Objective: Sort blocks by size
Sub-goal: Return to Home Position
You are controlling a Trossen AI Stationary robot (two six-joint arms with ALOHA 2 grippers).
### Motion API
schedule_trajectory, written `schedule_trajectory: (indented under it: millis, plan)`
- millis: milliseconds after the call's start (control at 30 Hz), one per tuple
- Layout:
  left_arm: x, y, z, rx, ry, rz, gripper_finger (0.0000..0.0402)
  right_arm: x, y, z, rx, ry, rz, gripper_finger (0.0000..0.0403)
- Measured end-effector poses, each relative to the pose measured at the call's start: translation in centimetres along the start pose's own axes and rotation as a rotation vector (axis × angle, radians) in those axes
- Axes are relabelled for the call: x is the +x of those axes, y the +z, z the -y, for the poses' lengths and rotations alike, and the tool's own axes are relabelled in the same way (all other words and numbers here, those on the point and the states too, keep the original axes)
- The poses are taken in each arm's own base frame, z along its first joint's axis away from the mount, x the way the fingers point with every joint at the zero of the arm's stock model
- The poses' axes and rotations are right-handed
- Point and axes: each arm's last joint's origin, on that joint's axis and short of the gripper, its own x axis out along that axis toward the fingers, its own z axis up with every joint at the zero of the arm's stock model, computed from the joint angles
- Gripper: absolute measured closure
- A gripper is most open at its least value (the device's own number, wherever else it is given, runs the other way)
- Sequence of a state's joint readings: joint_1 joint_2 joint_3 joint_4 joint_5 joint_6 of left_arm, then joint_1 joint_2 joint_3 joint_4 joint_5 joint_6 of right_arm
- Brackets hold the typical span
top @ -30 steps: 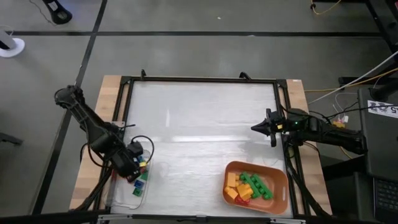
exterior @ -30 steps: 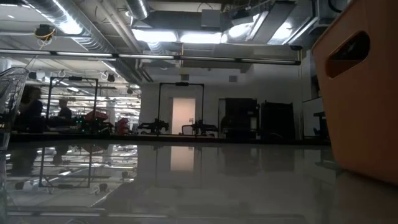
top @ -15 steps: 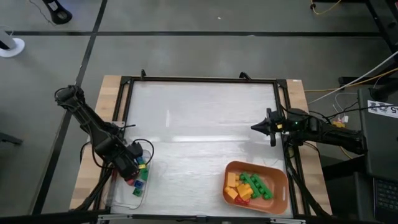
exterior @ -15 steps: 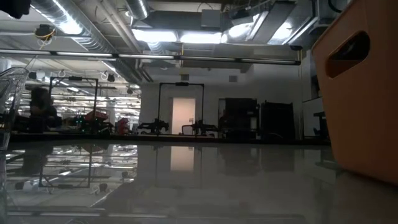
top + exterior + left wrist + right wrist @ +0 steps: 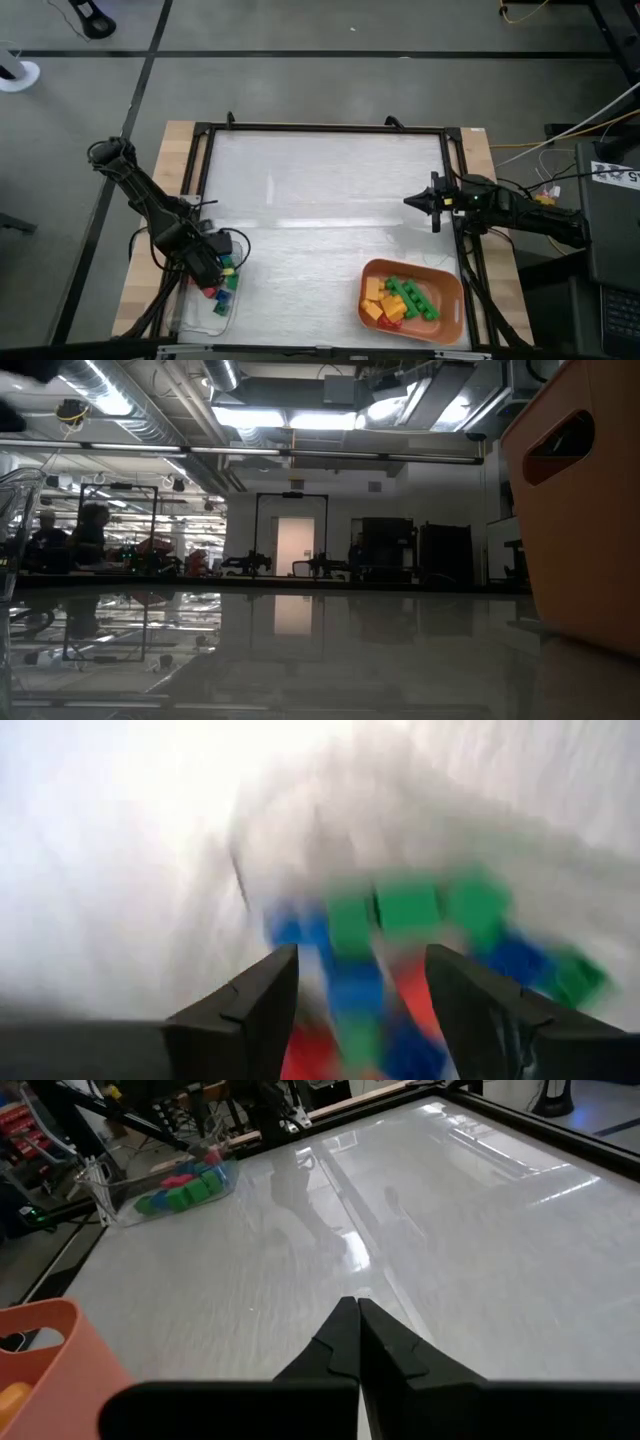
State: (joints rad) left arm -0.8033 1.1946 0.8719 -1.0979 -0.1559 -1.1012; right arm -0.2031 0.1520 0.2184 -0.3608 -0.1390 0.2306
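Small blocks [image 5: 225, 285] in green, blue and red lie in a clear bin [image 5: 222, 312] at the table's near left; they also show as small blocks [image 5: 185, 1190] in the right wrist view. My left gripper [image 5: 213, 265] points down over this bin. Its fingers are open above the blurred small blocks [image 5: 400, 910], and nothing shows between the tips of the left gripper [image 5: 360, 955]. Longer green, yellow and red blocks [image 5: 405, 298] lie in an orange tray [image 5: 400, 263] at the near right. My right gripper [image 5: 407, 203] waits shut at the table's right edge.
A black frame [image 5: 320, 128] borders the glossy white table top. The middle of the table [image 5: 420, 1230] is bare. In the low view the orange tray [image 5: 590, 510] stands close at the right and the clear bin's wall [image 5: 15, 510] at the left. People show in the room behind.
My left gripper has sunk a little toward the clear bin and its wrist has rolled. People in the room behind the table have moved.
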Motion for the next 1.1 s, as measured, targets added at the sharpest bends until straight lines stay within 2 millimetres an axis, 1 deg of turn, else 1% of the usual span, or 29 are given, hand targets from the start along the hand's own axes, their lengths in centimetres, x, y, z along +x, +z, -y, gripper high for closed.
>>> schedule_trajectory:
  millis: [67,133,167,200,267,333,400,467,533,600,633,700,833,1000,1033,1100]
  plan:
    - [0.0,0.9,0.2,0.124,0.044,0.194,0.0196,0.0,-0.1,0.0,0.001,-0.002,-0.007,0.0402]
    - [-0.4,2.4,1.0,0.244,0.081,0.439,0.0196,0.0,-0.1,0.0,0.001,-0.002,-0.009,0.0402]
    - [-0.7,3.1,1.3,0.304,0.097,0.531,0.0196,0.0,-0.1,0.0,0.001,-0.002,-0.009,0.0402]
    - [-1.1,3.6,1.4,0.365,0.098,0.586,0.0196,0.0,-0.1,0.0,0.001,-0.002,-0.008,0.0402]
    - [-2.4,4.4,1.2,0.425,0.058,0.674,0.0196,0.0,-0.1,0.0,0.001,-0.002,-0.008,0.0402]
    - [-4.4,4.7,0.0,0.425,-0.020,0.751,0.0196,0.0,-0.1,0.0,0.001,-0.002,-0.008,0.0402]
    - [-6.6,4.5,-1.7,0.447,-0.123,0.814,0.0196,0.0,-0.1,0.0,0.001,-0.002,-0.007,0.0402]
    - [-8.8,3.7,-3.8,0.473,-0.225,0.881,0.0196,0.0,-0.1,0.0,0.001,-0.002,-0.008,0.0402]
    - [-10.7,2.6,-6.0,0.494,-0.282,0.965,0.0196,0.0,-0.1,0.0,0.001,-0.002,-0.008,0.0402]
    - [-11.4,1.3,-7.9,0.499,-0.302,1.039,0.0196,0.0,-0.1,0.0,0.001,-0.002,-0.008,0.0402]
    - [-11.4,0.6,-8.9,0.493,-0.308,1.070,0.0196,0.0,-0.1,0.0,0.001,-0.002,-0.008,0.0402]
    - [-10.6,-0.5,-10.2,0.465,-0.330,1.122,0.0196,0.0,-0.1,0.0,0.001,-0.002,-0.008,0.0402]
    - [-8.1,-2.3,-11.9,0.420,-0.381,1.213,0.0196,0.0,-0.1,0.0,0.001,-0.002,-0.008,0.0402]
    - [-5.2,-4.2,-13.5,0.354,-0.440,1.292,0.0196,0.0,-0.1,0.0,-0.002,-0.002,-0.010,0.0402]
    - [-4.7,-4.2,-13.5,0.347,-0.436,1.295,0.0196,0.0,-0.1,0.0,-0.002,-0.003,-0.013,0.0402]
    - [-4.5,-4.0,-13.4,0.338,-0.406,1.293,0.0196,0.0,-0.2,0.0,-0.001,-0.005,-0.022,0.0402]
